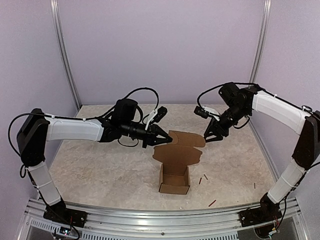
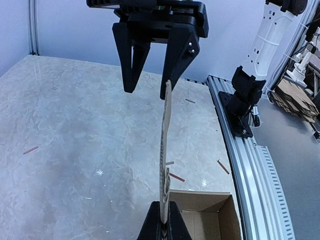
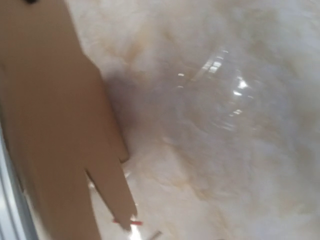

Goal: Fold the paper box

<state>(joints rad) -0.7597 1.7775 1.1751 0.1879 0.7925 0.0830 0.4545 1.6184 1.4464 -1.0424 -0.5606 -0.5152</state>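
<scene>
Progress looks to be past the halfway mark, judging by how the cardboard lies. On the left, the left gripper [image 1: 164, 139] is pressed together on the edge of the lid flap [image 1: 186, 138], pinching it and holding it up off the table [image 1: 100, 170]. The left wrist view shows that flap edge-on, clamped between the fingertips at the bottom of the picture.

Near the table's centre stands the paper box [image 1: 174, 172]. Its four walls are up and its bottom is formed, but the top is open and the lid is raised behind the opening. What seems left is to swing the lid over and tuck its tabs in.

To the right, the right gripper [image 1: 212, 136] has its fingers spread and grips nothing. One finger is just beside the lid's far edge; I cannot tell if it touches.

A few small reddish sticks [image 1: 205, 176] lie right of the box, apart from it. Nothing blocks the opening, though the two grippers crowd the lid from either side.
</scene>
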